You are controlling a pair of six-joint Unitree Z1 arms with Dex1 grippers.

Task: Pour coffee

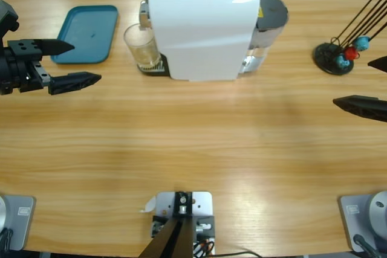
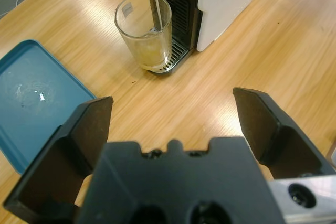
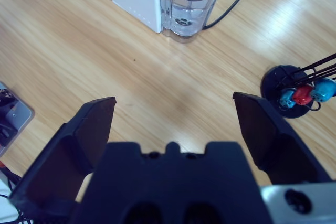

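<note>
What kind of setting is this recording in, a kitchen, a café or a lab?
Most likely a lab or test bench set up as a coffee corner. A white coffee machine fills a clear glass on a long wooden table, with a blue tray and two robot grippers nearby.

Coffee machine stands at table's far side, center. Glass on its drip tray, under spout, w/ coffee in bottom. Tray lies left of glass, apart. Water tank at machine's right end. Stand w/ rods far right.
</note>
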